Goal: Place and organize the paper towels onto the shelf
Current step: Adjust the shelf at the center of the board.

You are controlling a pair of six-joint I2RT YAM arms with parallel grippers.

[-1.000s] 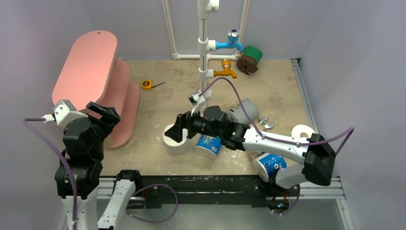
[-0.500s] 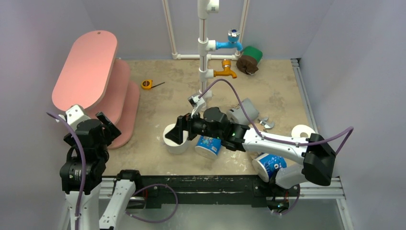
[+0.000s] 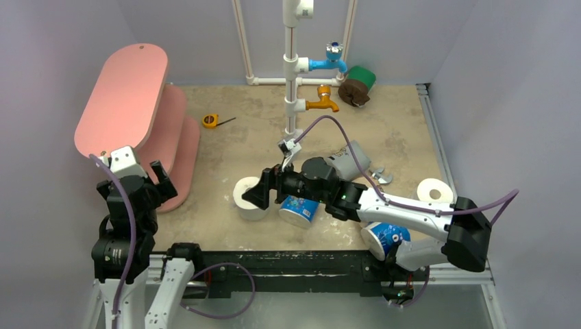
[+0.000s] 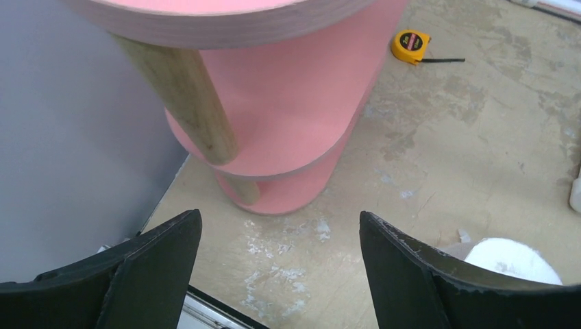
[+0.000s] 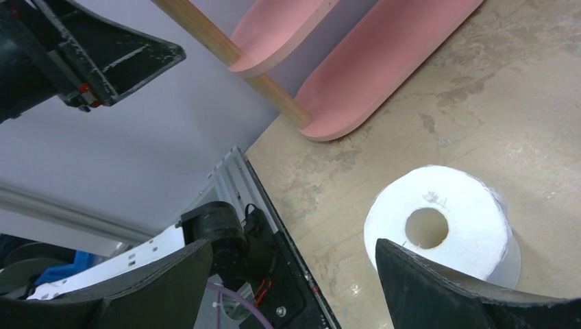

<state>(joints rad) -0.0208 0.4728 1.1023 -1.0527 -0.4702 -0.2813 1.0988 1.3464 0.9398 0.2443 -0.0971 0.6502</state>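
The pink shelf (image 3: 127, 103) stands at the far left, and its boards and a wooden post (image 4: 185, 96) fill the left wrist view. My left gripper (image 3: 161, 181) hangs open and holds nothing, just off the shelf's near end. A bare white paper towel roll (image 3: 245, 199) stands upright mid-table. My right gripper (image 3: 259, 193) is open right beside it. In the right wrist view one finger overlaps the roll's (image 5: 438, 219) near side and the jaws (image 5: 294, 243) are empty. Two blue printed rolls (image 3: 298, 209) (image 3: 385, 236) lie under the right arm.
A grey roll (image 3: 349, 161) lies behind the right arm and a white roll (image 3: 433, 190) at the right edge. Green and brown rolls (image 3: 356, 86) sit at the back by the white pipe frame (image 3: 291, 68). A yellow tape measure (image 3: 211, 120) lies near the shelf.
My left arm has drawn back from the shelf toward the near edge, its jaws a little wider. The right gripper barely moved, still partly covering the white roll's top.
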